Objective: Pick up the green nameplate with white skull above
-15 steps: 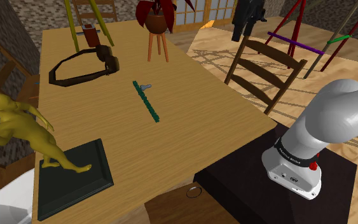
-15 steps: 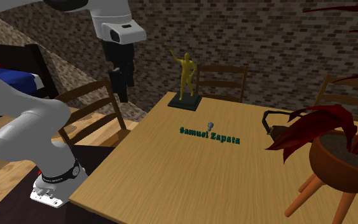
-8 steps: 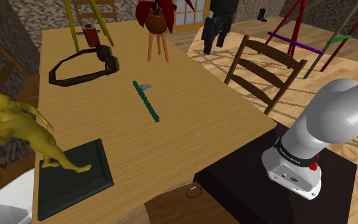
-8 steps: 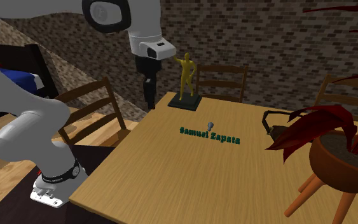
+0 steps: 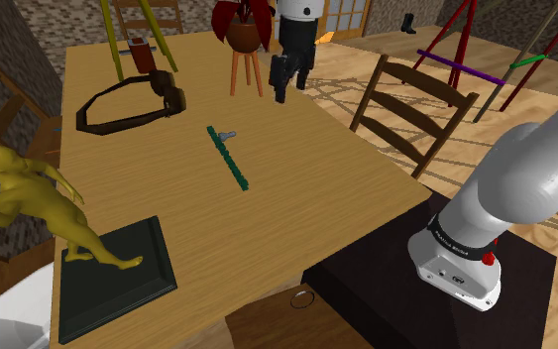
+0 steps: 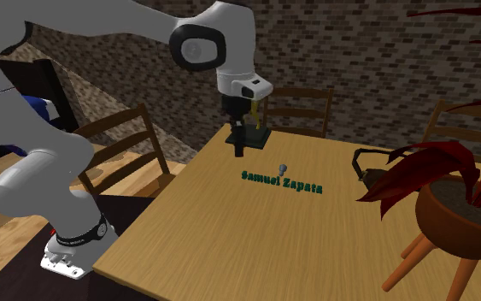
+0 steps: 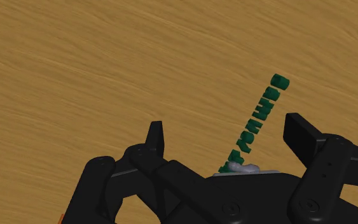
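Note:
The green nameplate (image 5: 229,159) lies flat mid-table, a thin strip of green letters with a small grey-white skull (image 5: 229,134) at one long side. In the second exterior view the nameplate (image 6: 281,182) reads "Samuel Zapata", the skull (image 6: 281,169) above it. My black gripper (image 5: 279,96) hangs over the table, apart from the nameplate, toward the shoulder view's right. The gripper (image 6: 239,153) stands left of the letters in the second exterior view. In the wrist view the gripper (image 7: 228,133) is open and holds nothing; the nameplate (image 7: 257,124) lies between its fingers, further off.
On a dark base (image 5: 118,273) at the table's corner stands a yellow figurine (image 5: 29,193). A black strap-like object (image 5: 128,99) lies further back. A red plant in a pot (image 5: 242,25) stands on a stool on the table. Wooden chairs (image 5: 405,109) line the table's edge.
The arm has swung in from beyond the table's edge, past the chair, to over the tabletop, nearer the nameplate and lower. The nameplate has not moved.

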Tool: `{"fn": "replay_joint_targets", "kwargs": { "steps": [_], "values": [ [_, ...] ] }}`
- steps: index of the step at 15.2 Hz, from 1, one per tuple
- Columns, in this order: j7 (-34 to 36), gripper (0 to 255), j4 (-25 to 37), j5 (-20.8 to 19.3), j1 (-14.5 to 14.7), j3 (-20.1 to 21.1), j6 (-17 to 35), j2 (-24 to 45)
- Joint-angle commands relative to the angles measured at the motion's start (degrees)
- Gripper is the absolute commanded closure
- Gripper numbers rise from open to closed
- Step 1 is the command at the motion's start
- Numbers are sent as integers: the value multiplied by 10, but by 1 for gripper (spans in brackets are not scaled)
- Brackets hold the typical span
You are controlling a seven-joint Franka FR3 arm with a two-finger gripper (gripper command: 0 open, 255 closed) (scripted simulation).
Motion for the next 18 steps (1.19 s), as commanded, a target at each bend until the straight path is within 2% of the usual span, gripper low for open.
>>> {"fn": "replay_joint_targets", "kwargs": {
  "steps": [1,8,14,18],
  "values": [
    [8,0,17,-10,2,10,24,38],
    [48,0,110,-66,16,37,82,188],
    [83,0,221,-125,44,42,102,322],
    [88,0,219,-133,48,39,122,341]
  ]
}}
